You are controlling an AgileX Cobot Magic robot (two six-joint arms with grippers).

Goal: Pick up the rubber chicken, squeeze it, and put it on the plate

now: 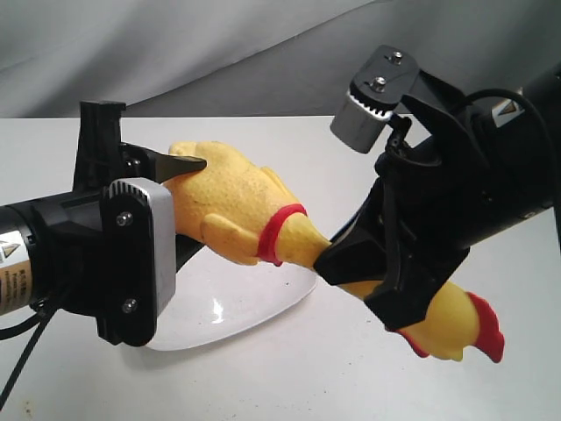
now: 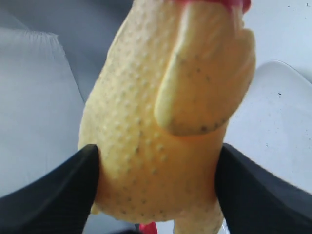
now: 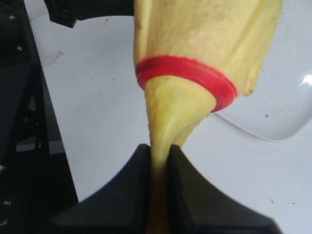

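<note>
The yellow rubber chicken (image 1: 245, 210) hangs in the air above the white plate (image 1: 237, 311), stretched between both arms. My left gripper (image 1: 180, 197) is shut on its plump body (image 2: 161, 136), a black finger on each side. My right gripper (image 1: 355, 263) is shut on the thin neck (image 3: 163, 136) just past the red collar band (image 3: 187, 73), pinching it flat. The head with its red comb (image 1: 486, 329) sticks out beyond the right gripper. A bit of red foot (image 2: 148, 228) shows under the body.
The plate (image 3: 287, 107) lies on a white tabletop (image 1: 298, 377) directly under the chicken. A grey cloth backdrop (image 1: 219, 44) hangs behind the table. A black frame beyond the table's edge fills one side of the right wrist view.
</note>
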